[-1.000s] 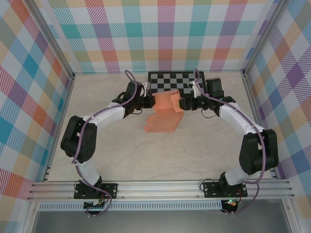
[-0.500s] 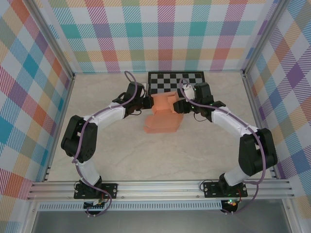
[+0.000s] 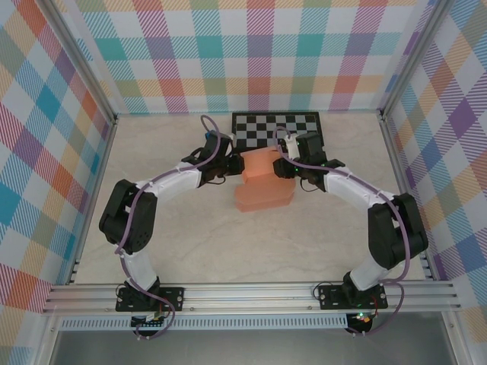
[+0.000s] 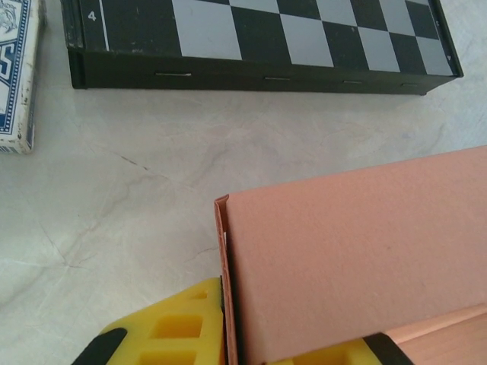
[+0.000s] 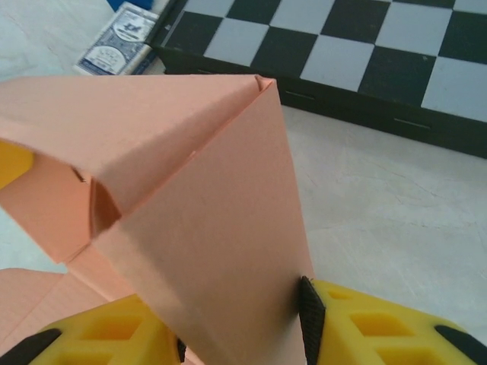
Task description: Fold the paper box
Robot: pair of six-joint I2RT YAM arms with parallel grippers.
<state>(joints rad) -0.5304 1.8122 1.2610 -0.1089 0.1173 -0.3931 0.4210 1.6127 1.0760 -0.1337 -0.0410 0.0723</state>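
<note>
The salmon-orange paper box (image 3: 263, 185) lies partly folded mid-table, just in front of the chessboard, with its rear part raised between the two grippers. My left gripper (image 3: 233, 165) is shut on the box's left wall; in the left wrist view the thin wall edge (image 4: 223, 266) stands against the yellow left finger (image 4: 167, 334) and the broad panel (image 4: 358, 258) hides most of the other finger. My right gripper (image 3: 284, 169) is part open around the box's right side: in the right wrist view a folded panel (image 5: 221, 228) fills the gap, and the black pad (image 5: 307, 315) is close to it.
The black-and-silver chessboard (image 3: 276, 125) lies right behind the box, its front edge (image 4: 259, 76) close to both grippers. A blue-and-white card pack (image 5: 122, 38) lies beside the board's left end. Plaid walls and metal posts close in the table; bare tabletop (image 3: 251, 243) lies nearer the bases.
My right gripper has swung left and closed in on the box's right side. The raised flaps have folded together into a more compact shape, and the box has shifted slightly right.
</note>
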